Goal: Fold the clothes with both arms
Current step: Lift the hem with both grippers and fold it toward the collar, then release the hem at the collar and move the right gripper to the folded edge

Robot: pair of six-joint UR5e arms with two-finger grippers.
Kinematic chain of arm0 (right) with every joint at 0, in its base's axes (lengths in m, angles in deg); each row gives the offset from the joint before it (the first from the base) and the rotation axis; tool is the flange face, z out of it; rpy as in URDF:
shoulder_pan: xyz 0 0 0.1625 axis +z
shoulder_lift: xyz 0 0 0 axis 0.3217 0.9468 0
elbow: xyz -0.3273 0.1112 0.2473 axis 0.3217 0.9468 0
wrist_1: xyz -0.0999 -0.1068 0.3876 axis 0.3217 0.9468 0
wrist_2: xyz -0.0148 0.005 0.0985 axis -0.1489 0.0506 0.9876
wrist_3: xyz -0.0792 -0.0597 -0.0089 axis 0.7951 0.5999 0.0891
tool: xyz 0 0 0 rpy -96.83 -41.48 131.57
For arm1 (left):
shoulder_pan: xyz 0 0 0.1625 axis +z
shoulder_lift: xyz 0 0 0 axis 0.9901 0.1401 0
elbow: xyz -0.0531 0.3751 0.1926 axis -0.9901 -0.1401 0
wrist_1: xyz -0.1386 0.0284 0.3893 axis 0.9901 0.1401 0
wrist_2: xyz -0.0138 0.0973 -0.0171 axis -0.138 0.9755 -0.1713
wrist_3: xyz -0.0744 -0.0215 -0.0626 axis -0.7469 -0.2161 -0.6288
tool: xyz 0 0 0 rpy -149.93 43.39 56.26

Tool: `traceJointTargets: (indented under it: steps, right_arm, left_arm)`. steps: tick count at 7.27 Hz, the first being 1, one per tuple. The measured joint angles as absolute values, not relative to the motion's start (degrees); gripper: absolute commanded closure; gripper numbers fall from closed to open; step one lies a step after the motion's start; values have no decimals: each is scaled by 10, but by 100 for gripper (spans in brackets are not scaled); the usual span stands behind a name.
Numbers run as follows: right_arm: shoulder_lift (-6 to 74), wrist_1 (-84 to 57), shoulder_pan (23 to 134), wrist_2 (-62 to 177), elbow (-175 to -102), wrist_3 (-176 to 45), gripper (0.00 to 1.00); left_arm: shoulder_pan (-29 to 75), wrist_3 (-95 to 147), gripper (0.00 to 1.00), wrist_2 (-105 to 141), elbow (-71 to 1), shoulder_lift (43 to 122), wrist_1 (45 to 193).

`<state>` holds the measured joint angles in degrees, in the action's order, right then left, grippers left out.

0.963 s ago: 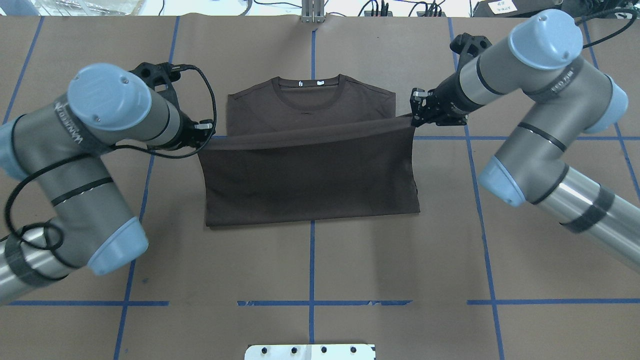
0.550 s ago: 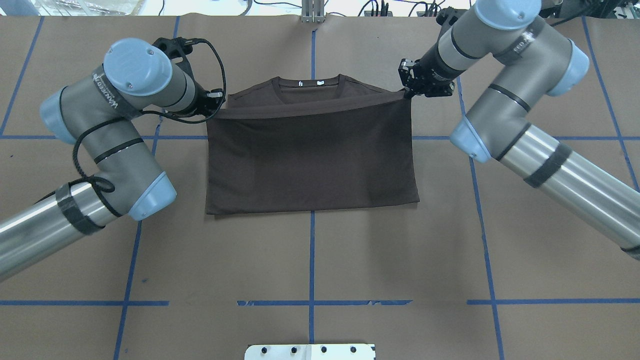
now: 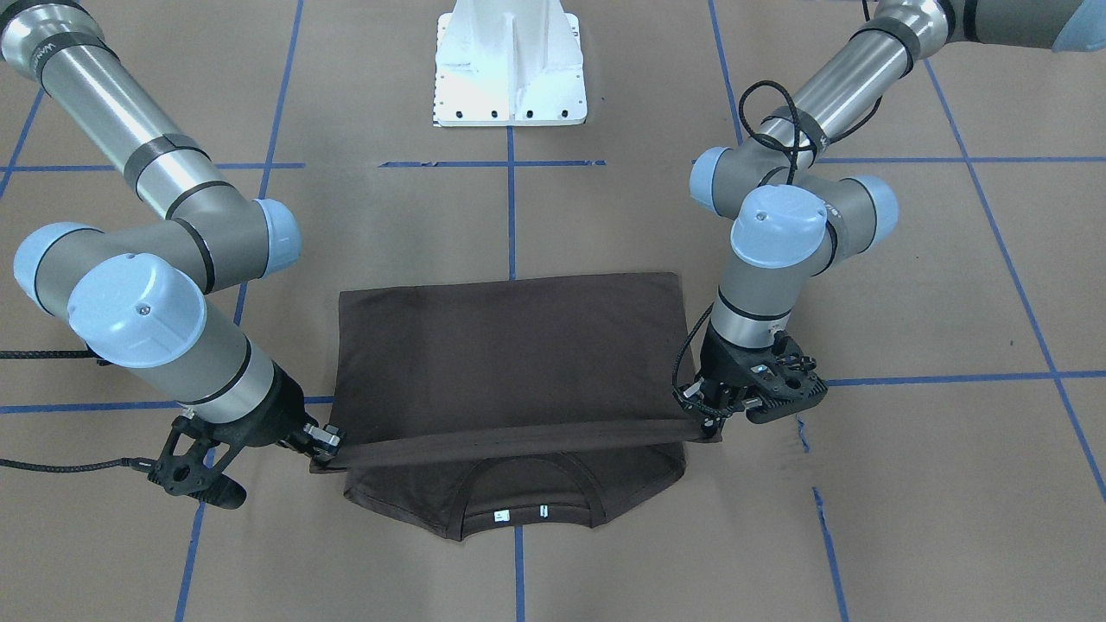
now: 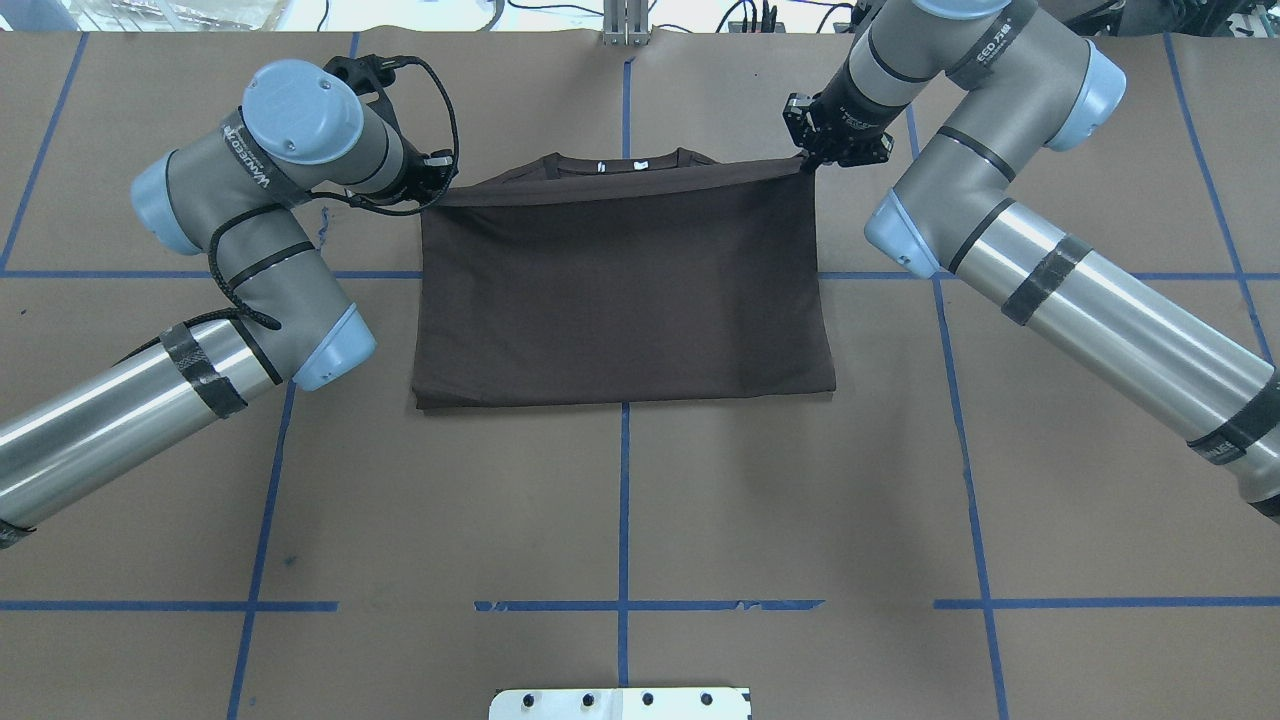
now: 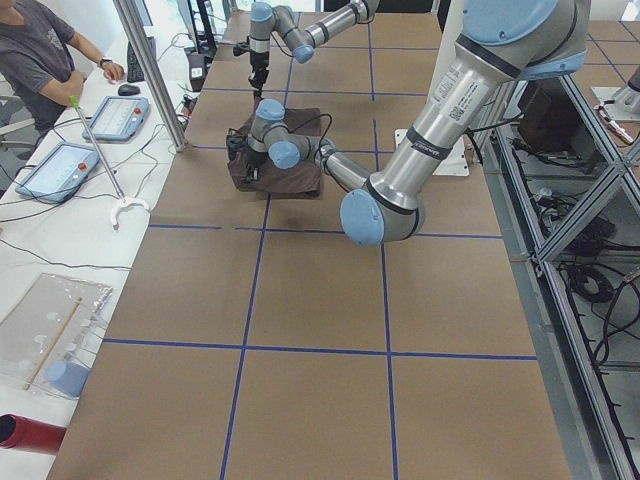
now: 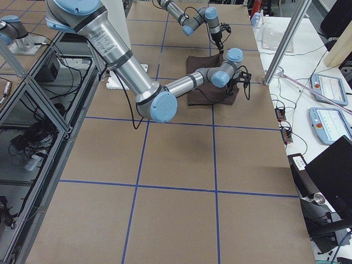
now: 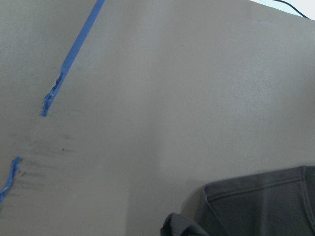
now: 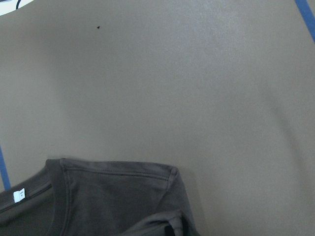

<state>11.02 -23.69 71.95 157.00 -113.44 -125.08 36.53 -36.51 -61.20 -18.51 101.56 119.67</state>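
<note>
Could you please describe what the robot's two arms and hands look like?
Both the left arm and right arm are polished silver tubes and grey links with light-blue joint caps, black tape bands and pale lettering. A black cable loops along the left arm. The left hand and right hand are black, two-fingered.

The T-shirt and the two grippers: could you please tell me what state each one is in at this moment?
T-shirt: folded in half, its carried edge stretched taut between the grippers, just short of the collar.
Collar: uncovered, white tags showing.
Left gripper: shut on one corner of the T-shirt.
Right gripper: shut on the other corner.
</note>
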Motion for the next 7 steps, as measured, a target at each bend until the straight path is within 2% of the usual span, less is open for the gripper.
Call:
traceJointTargets:
  steps: [4,5,6,7]
  right_arm:
    - [91,-237,719,1570,-1116,-1247,100]
    - [89,-237,719,1570,-1115,-1247,49]
    - [90,-242,718,1571,-1115,-1235,0]
    - [98,-254,718,1571,-1115,-1204,0]
  left_arm:
    - [365,-365,100,-612,-175,1033,1203]
    - [365,-366,67,-613,-175,1037,1201]
    - [365,-368,1,-613,-176,1039,1202]
    - [365,-369,0,-612,-176,1040,1202]
